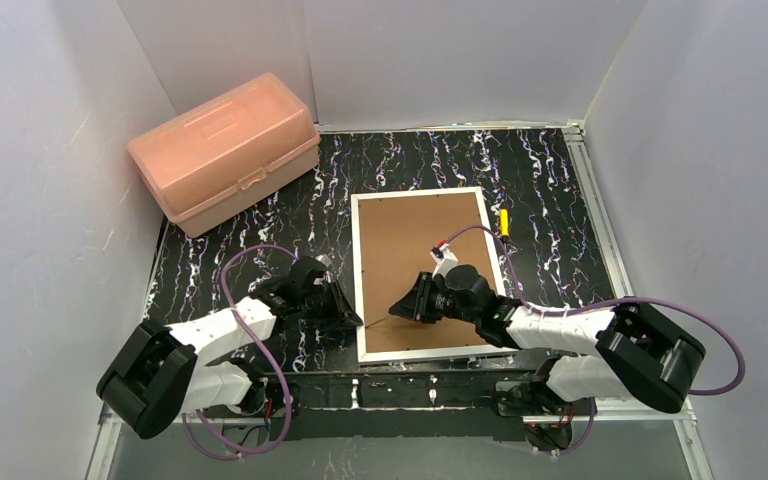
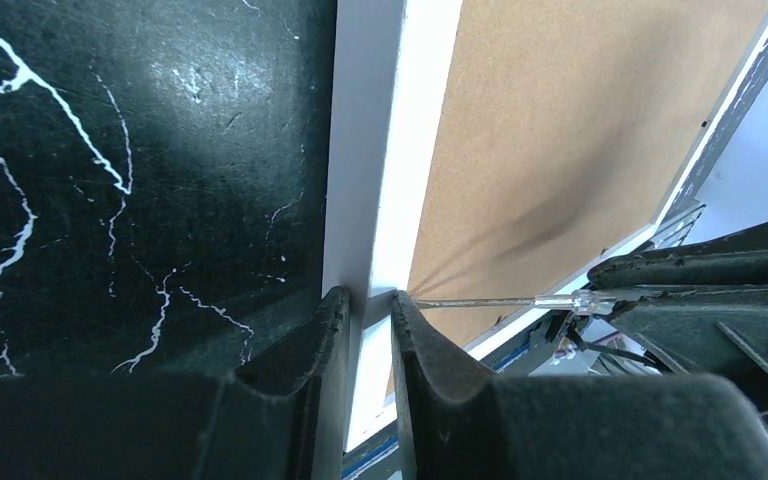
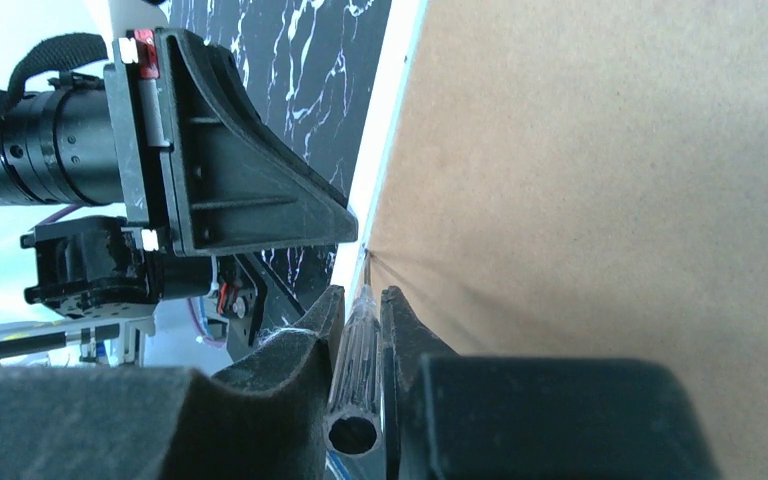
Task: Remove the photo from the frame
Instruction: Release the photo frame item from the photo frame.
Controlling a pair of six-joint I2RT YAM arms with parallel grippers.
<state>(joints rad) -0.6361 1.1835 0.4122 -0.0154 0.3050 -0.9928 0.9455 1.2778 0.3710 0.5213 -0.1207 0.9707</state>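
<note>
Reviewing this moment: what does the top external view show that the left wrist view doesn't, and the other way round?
Only the top view: the whole frame lying back-up, a pink box at the back left, and a small yellow item beside the frame's right edge. Only the left wrist view: the left gripper pinching the frame's white border, and a thin clear tool with its tip at the seam between border and brown back. Both: the brown back itself and the right gripper holding that tool over it.

Plain white walls (image 1: 440, 60) closed in the left, right and far sides. The black, white-veined tabletop (image 1: 540, 180) lay evenly lit, a pink plastic box (image 1: 225, 150) at its far left.
</note>
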